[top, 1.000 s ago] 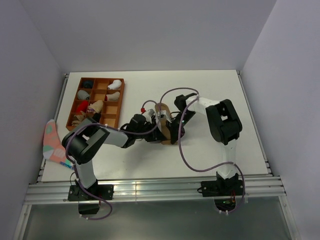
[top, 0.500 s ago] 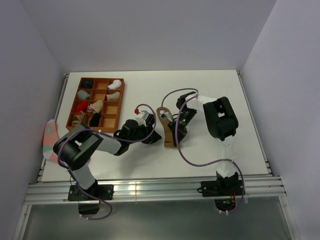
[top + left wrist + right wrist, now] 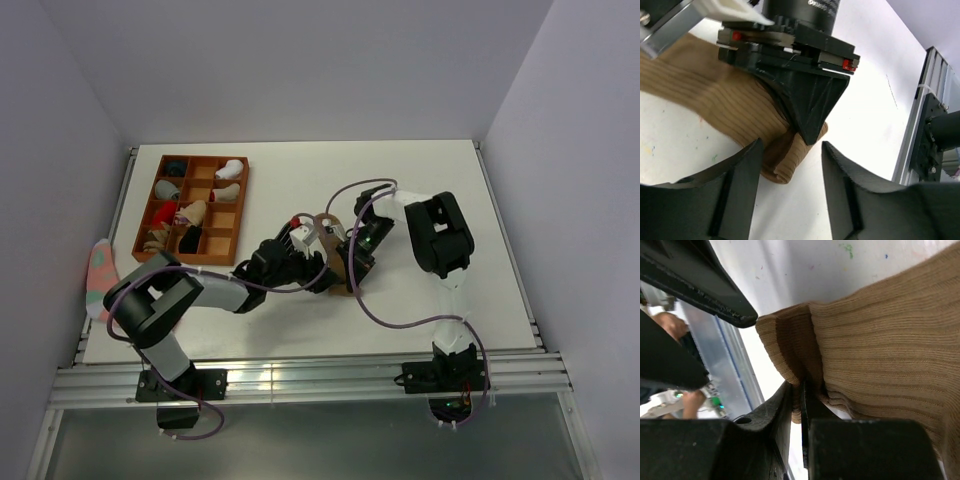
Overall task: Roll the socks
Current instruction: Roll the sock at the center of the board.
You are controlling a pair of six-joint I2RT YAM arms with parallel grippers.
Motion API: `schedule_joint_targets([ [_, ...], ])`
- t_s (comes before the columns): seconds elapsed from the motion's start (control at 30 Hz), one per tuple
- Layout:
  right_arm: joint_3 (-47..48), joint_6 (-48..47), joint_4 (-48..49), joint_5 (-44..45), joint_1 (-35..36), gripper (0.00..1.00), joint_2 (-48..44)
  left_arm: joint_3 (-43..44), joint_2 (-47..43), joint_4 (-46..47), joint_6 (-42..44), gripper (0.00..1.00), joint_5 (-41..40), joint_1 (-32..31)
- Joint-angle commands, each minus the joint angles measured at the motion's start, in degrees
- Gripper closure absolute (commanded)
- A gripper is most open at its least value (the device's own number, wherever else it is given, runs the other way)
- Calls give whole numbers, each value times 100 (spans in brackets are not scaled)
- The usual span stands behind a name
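Tan-brown sock (image 3: 715, 97) lies flat on the white table (image 3: 430, 180), near its middle, one end folded over itself. The right gripper (image 3: 802, 390) pinches that folded end, jaws closed tight on the ribbed fabric. The left gripper (image 3: 791, 147) stands about half open and holds nothing, its fingers (image 3: 742, 175) straddling the fold; whether they touch the cloth is hard to tell. A brown compartment tray (image 3: 243, 205) of sock bundles sits well apart, far left.
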Motion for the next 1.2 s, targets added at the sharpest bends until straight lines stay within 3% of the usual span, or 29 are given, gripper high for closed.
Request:
schedule_joint_targets([
  [0.0,238,-67,-211,-119,-124,89,240,251,146,81,448,43,237,-21],
  [0.2,335,-33,-309,-155,-168,89,311,559,603,-78,615,43,440,-30],
  [0.87,248,64,-212,-146,-212,89,329,348,1016,520,237,45,677,-74],
  [1.0,221,108,-124,-85,-221,89,302,401,1174,581,106,51,686,-65],
  [1.17,72,223,95,29,-221,89,162,445,1341,485,-88,66,537,-82],
])
